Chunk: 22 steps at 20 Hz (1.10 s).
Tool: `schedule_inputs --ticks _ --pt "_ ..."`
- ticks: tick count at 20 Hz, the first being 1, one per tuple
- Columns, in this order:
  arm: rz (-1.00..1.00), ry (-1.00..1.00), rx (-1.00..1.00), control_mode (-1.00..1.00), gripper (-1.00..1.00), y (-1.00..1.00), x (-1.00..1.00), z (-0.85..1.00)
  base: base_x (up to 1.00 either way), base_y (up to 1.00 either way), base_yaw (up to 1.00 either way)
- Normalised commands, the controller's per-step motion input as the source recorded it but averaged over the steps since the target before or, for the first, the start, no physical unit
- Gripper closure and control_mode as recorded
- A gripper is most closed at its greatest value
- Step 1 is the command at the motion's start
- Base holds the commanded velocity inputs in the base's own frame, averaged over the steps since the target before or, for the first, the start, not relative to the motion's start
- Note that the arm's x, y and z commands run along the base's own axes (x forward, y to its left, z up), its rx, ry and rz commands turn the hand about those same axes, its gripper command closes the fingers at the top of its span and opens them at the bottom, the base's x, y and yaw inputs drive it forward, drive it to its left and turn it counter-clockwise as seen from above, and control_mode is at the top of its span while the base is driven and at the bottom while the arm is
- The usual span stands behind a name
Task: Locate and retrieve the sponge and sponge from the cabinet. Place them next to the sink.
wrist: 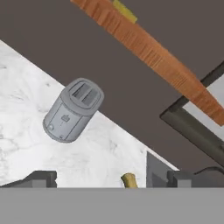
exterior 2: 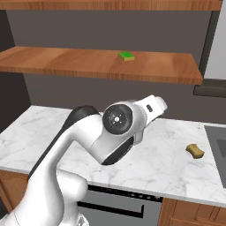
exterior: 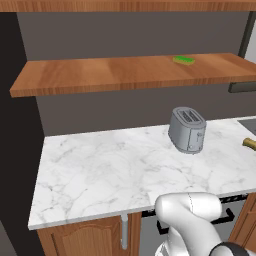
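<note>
A flat bright green sponge (exterior: 183, 60) (exterior 2: 126, 56) lies on the lower board of the reddish-brown open cabinet (exterior: 125, 75) (exterior 2: 88, 64), toward its right end. An olive-yellow sponge (exterior 2: 194, 150) (exterior: 249, 144) (wrist: 129, 180) rests on the marble counter just left of the sink (exterior 2: 218, 141). My gripper (wrist: 111, 179) is open with nothing between its fingertips (wrist: 41, 178). It hangs above the counter, well short of the shelf, looking at the toaster and the wall. In the right base view my arm (exterior 2: 119, 128) covers the toaster.
A grey two-slot toaster (exterior: 187, 129) (wrist: 73, 109) stands on the white marble counter (exterior: 100, 170) below the shelf. A dark-framed window (exterior 2: 212, 90) sits at the right beside the shelf end. A second shelf board (exterior: 125, 5) runs above.
</note>
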Motion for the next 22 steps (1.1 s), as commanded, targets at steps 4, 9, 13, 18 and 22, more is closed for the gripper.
schedule_inputs --ticks 4,9,13,18,22 --pt "0.0 0.26 -0.04 -1.0 -1.0 0.02 0.27 0.03 0.0 0.0 0.0" --pt "-0.15 0.14 0.01 -1.0 -1.0 0.16 0.14 0.01 0.0 0.0 0.0" --pt "-0.35 0.08 0.04 -1.0 -1.0 0.17 0.01 -0.01 0.0 0.0 0.0" --pt "-0.32 0.01 0.16 -1.0 -1.0 0.08 0.01 -0.02 0.0 0.0 0.0" --pt "-0.11 0.0 0.19 -1.0 -1.0 0.02 0.03 -0.05 0.0 0.0 0.0"
